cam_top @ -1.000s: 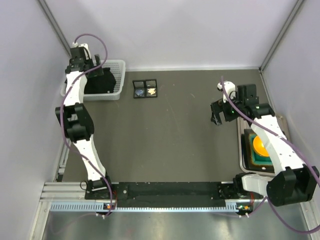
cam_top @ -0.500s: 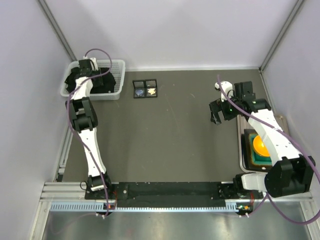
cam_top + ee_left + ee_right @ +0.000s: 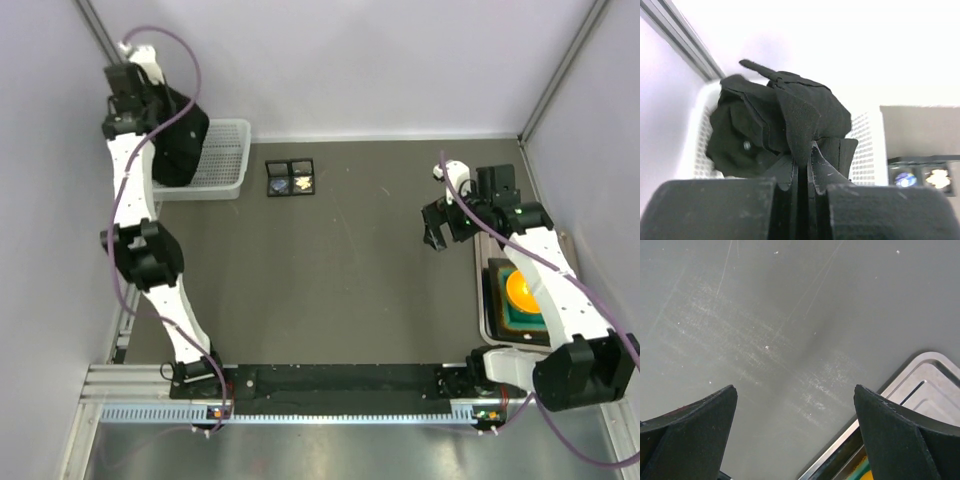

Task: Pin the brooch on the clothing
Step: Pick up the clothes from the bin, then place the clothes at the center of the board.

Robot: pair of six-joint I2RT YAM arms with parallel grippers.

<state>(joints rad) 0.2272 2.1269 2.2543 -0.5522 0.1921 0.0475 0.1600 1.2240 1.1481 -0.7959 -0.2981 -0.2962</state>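
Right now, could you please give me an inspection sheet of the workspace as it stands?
Surface: dark grey table, lightly scratched.
Job's things: black clothing, bunched, hanging above the white basket; blue brooch and gold brooch in a black case on the table, apart from the basket.
Clutter: metal tray at the right edge, holding a green item with an orange disc on it.
Grippers: left gripper shut on the clothing; right gripper open, holding nothing, over the table beside the tray.
Cables: a purple cable loops along each arm.
Surroundings: pale walls, metal frame posts in the back corners.
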